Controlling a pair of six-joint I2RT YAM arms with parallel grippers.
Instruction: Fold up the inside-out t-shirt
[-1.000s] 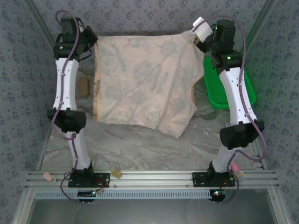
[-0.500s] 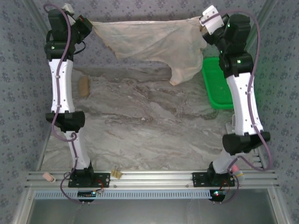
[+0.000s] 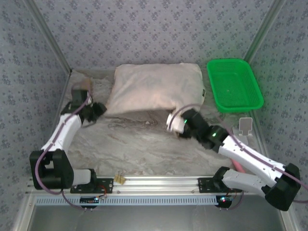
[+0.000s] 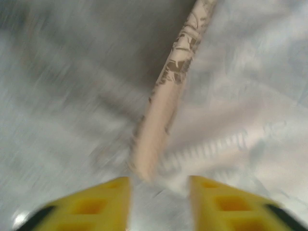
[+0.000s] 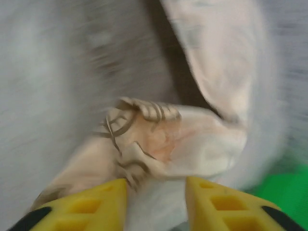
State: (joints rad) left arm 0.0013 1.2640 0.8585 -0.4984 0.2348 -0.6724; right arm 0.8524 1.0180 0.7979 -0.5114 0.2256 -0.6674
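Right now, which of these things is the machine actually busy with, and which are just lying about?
In the job:
- soft tan-beige cloth t-shirt with dark prints, lying at the far side of the grey marbled table
- left claw and right claw, jaws apart, at its near corners

Just lying about:
- green plastic basket, right of the shirt

White arms (image 3: 66, 131) carry black joints (image 3: 50, 168), purple cables (image 3: 188, 106), seemingly yellow fingers (image 4: 94, 207)
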